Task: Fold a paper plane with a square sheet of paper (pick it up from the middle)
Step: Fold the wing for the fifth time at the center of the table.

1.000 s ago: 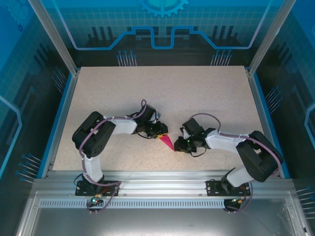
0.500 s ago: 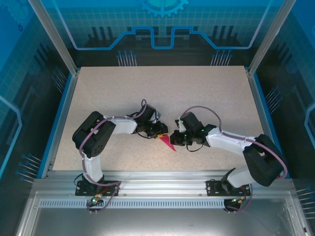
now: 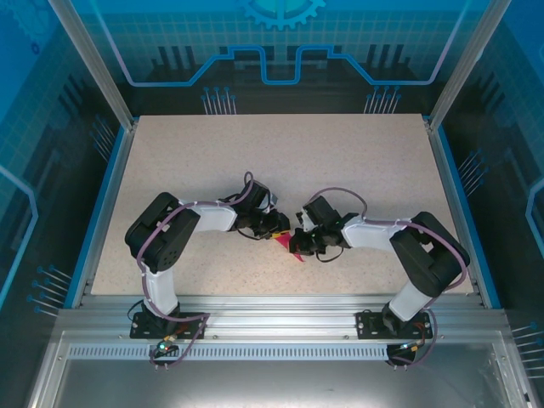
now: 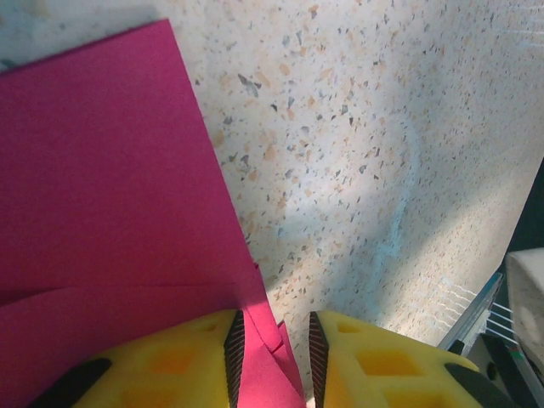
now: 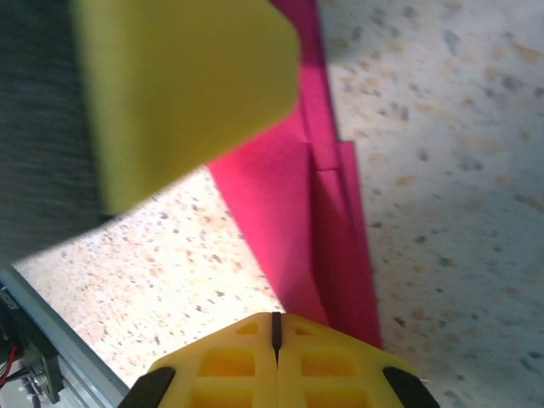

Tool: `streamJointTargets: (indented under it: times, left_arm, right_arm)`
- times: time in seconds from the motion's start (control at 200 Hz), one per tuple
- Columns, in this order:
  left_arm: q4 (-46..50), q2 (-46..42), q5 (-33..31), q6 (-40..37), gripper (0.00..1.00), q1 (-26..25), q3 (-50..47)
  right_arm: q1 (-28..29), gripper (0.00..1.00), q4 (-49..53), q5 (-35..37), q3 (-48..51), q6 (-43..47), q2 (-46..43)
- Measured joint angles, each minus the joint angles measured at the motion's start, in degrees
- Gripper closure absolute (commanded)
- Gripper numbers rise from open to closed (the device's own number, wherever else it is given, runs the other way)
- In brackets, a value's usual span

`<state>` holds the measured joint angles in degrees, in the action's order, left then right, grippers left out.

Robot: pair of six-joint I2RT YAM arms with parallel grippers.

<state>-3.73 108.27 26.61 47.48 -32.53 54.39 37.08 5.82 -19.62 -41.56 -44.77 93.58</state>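
Observation:
The magenta paper (image 3: 283, 241), folded into a narrow pointed paper plane shape, lies on the table between my two grippers. My left gripper (image 3: 279, 226) stands at its upper end. In the left wrist view the paper (image 4: 110, 170) spreads to the left, and a folded flap rises between the jaws of the left gripper (image 4: 272, 348), resting against the left pad while a gap stays on the right. My right gripper (image 3: 297, 244) is at the paper's right side. In the right wrist view the gripper (image 5: 274, 327) is shut, pads together with nothing between, its tip over the paper's (image 5: 297, 195) layered edge.
The speckled table (image 3: 340, 161) has blue side rails and an aluminium frame (image 3: 280, 310) along the near edge. The left gripper's yellow finger (image 5: 187, 85) looms close in the right wrist view. A metal rail (image 4: 476, 314) lies off the table edge.
My right gripper has swung left and up to the paper and closed its jaws. The left gripper and the paper have stayed put.

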Motion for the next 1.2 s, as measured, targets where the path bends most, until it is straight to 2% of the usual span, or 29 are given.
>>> streamJointTargets:
  times: [0.445, 0.83, 1.195]
  left_arm:
    - [0.4, 0.9, 0.7, -0.1, 0.71, 0.0, 1.1]
    - [0.5, 1.2, 0.9, -1.0, 0.71, 0.0, 1.4]
    - [0.5, 1.3, 1.2, -1.1, 0.71, 0.0, 1.5]
  right_arm:
    - [-3.7, 0.94, -12.2, -6.5, 7.8, -1.6, -0.4]
    - [-3.8, 0.93, -4.2, -6.3, 8.7, 1.0, -5.2]
    - [-4.1, 0.94, -4.1, -6.3, 9.1, 1.6, -4.7]
